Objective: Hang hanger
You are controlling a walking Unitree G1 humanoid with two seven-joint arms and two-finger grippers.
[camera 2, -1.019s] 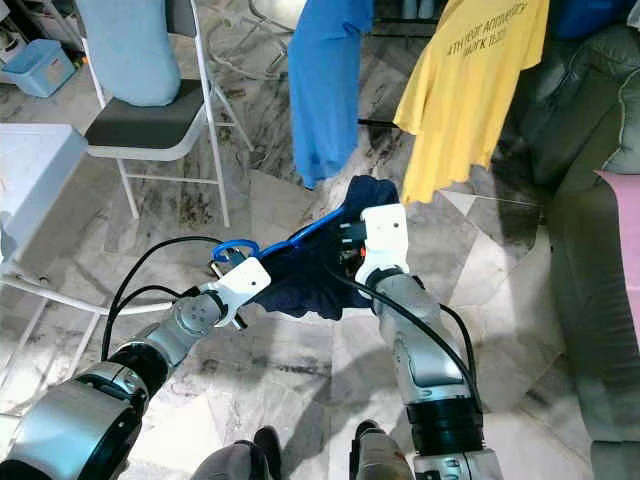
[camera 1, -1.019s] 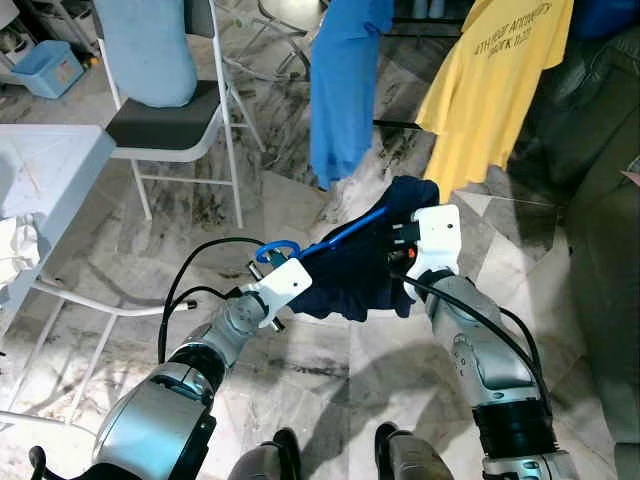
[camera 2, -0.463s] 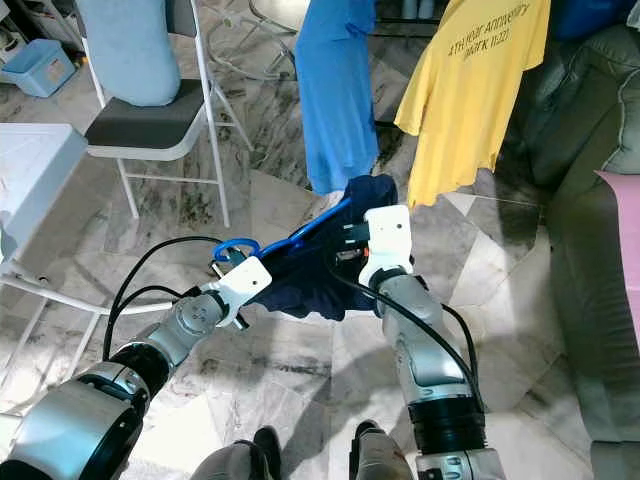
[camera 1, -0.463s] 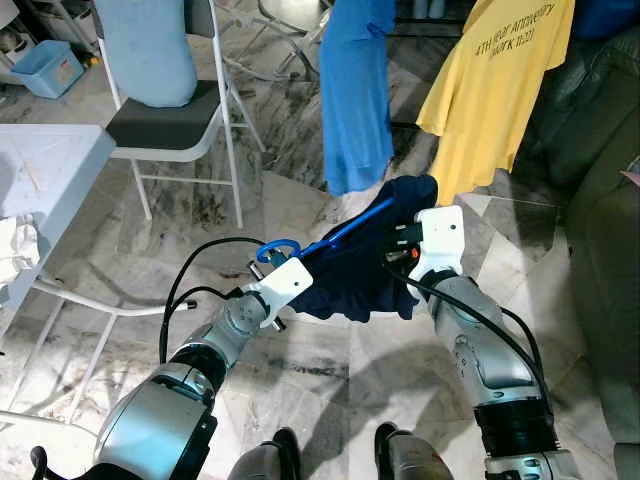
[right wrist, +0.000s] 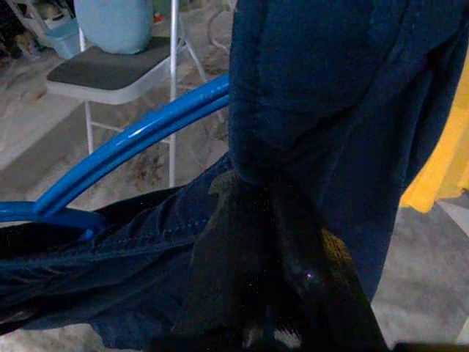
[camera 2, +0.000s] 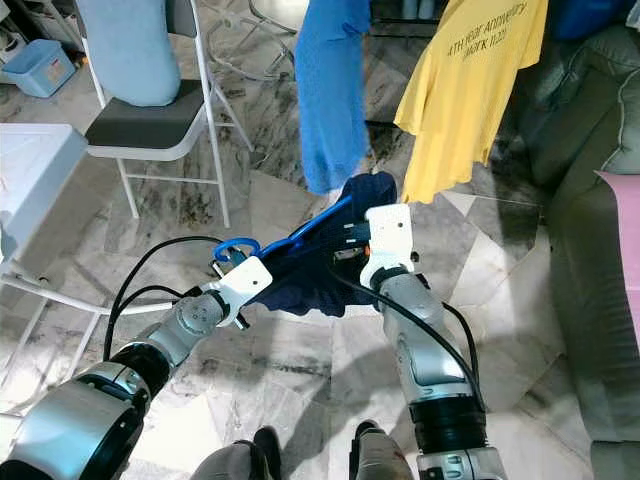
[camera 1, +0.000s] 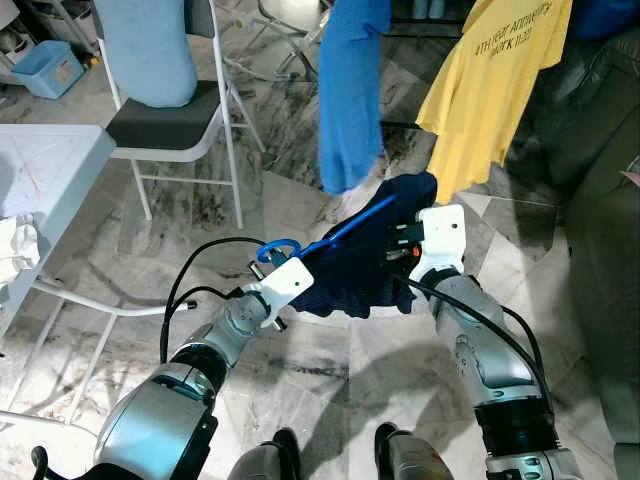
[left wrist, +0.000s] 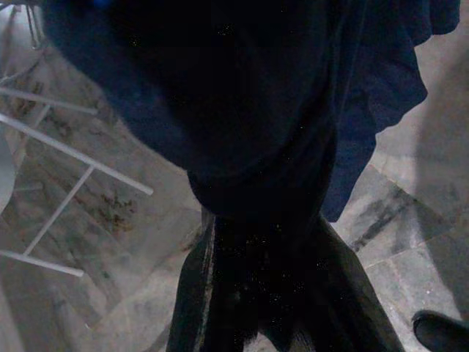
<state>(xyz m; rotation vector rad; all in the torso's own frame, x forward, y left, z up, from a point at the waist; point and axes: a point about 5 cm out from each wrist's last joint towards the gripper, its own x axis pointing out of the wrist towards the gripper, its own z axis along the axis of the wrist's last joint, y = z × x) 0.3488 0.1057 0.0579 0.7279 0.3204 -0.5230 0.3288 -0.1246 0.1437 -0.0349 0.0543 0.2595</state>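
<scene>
A blue plastic hanger [camera 1: 345,227] carries a dark navy garment [camera 1: 355,270], held up between my two arms over the marble floor. My left gripper [camera 1: 268,270] grips the hook end, where the blue hook [camera 1: 277,249] loops above it. My right gripper [camera 1: 405,250] is shut on the garment. In the right wrist view the hanger's blue bar [right wrist: 139,136] runs past navy cloth [right wrist: 330,103] pinched by the black fingers [right wrist: 293,264]. The left wrist view is dark with navy cloth [left wrist: 242,110] draped over the fingers [left wrist: 198,293].
A blue shirt [camera 1: 350,90] and a yellow T-shirt [camera 1: 495,85] hang just ahead. A white folding chair [camera 1: 175,120] with a light blue cushion stands at the left, a white table [camera 1: 45,170] nearer left, a dark sofa [camera 1: 600,230] at the right. Black cables [camera 1: 190,280] loop by my left arm.
The hanging blue shirt has swung slightly. Both grippers and the hanger with its garment stay almost where they were.
</scene>
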